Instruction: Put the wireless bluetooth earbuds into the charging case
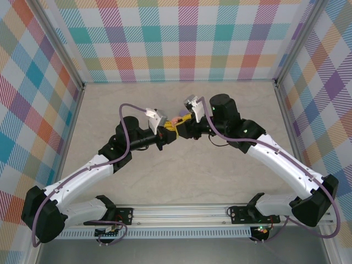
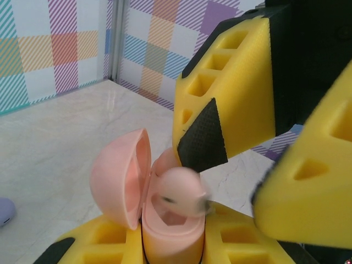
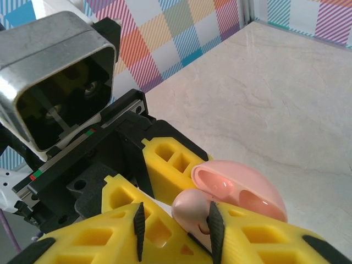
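Nearest the arm bases, the two arms reach in from either side and meet over the middle of the table (image 1: 231, 93). The left gripper (image 1: 165, 133) is clenched on a pink charging case (image 2: 170, 239), with its yellow fingers (image 2: 93, 245) pressed against both sides of the case's base. The case stands open. Its lid (image 2: 118, 179) is tipped back on the hinge, and the right wrist view shows two hollows inside it. The right gripper (image 3: 176, 223) is open, with a pale pink earbud (image 3: 190, 212) against one of its black pads (image 3: 215, 231). The earbud sits right at the open mouth of the base, but whether it is already seated there cannot be told. Further off on the table, a lilac thing (image 2: 3, 212) lies half cut off at the picture's edge. Checked walls (image 1: 176, 38) stand behind.
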